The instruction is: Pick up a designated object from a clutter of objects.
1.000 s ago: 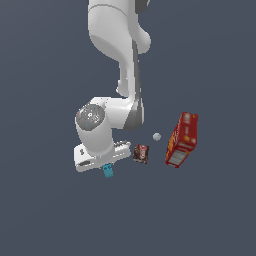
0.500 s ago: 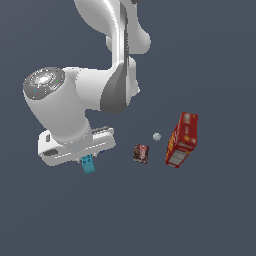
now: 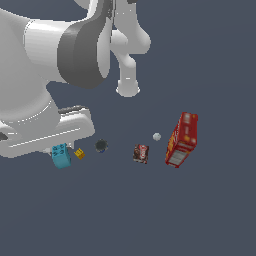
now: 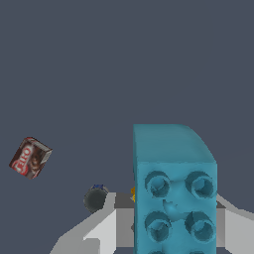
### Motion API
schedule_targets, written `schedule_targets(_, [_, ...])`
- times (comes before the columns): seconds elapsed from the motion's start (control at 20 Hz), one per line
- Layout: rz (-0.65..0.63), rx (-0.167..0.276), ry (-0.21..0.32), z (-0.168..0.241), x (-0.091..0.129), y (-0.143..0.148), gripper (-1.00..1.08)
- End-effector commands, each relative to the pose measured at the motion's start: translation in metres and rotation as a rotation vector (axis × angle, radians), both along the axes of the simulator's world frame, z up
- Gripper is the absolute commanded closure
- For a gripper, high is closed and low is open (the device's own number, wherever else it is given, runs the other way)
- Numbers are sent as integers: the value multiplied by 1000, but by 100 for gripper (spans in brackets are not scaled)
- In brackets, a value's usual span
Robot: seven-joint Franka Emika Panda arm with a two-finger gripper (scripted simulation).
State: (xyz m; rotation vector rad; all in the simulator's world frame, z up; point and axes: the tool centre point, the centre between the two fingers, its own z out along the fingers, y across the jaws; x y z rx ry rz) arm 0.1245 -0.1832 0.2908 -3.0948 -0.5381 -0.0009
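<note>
The designated object, a cyan studded brick (image 3: pixel 60 155), hangs under the big white hand at the exterior view's left, with my gripper (image 3: pixel 60 150) shut on it. In the wrist view the brick (image 4: pixel 173 188) fills the space between the two pale fingers (image 4: pixel 104 230), its studs facing the camera. The rest of the clutter lies below: a tiny yellow brick (image 3: pixel 79 153), a dark ball (image 3: pixel 101 145), a small dark-red box (image 3: pixel 141 153), a small white ball (image 3: pixel 157 136) and a tall red box (image 3: pixel 182 139). The fingertips themselves are partly hidden by the hand in the exterior view.
The wrist view also shows the dark ball (image 4: pixel 95 199) and the small box (image 4: pixel 30 158) on the grey floor, apart from the brick. The arm's large white links (image 3: pixel 60 55) cover the upper left of the exterior view.
The hand has risen toward the exterior camera and shifted to that view's left, carrying the cyan brick. The yellow brick and dark ball have come into sight.
</note>
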Motion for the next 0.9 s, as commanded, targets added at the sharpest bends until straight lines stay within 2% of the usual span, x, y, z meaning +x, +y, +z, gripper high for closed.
schedule_targets(0.0, [1, 0, 0, 17, 4, -8, 108])
schedule_targets(0.4, [1, 0, 1, 48, 12, -24, 108])
schedule_targets(0.85, [1, 0, 1, 58, 15, -29, 108])
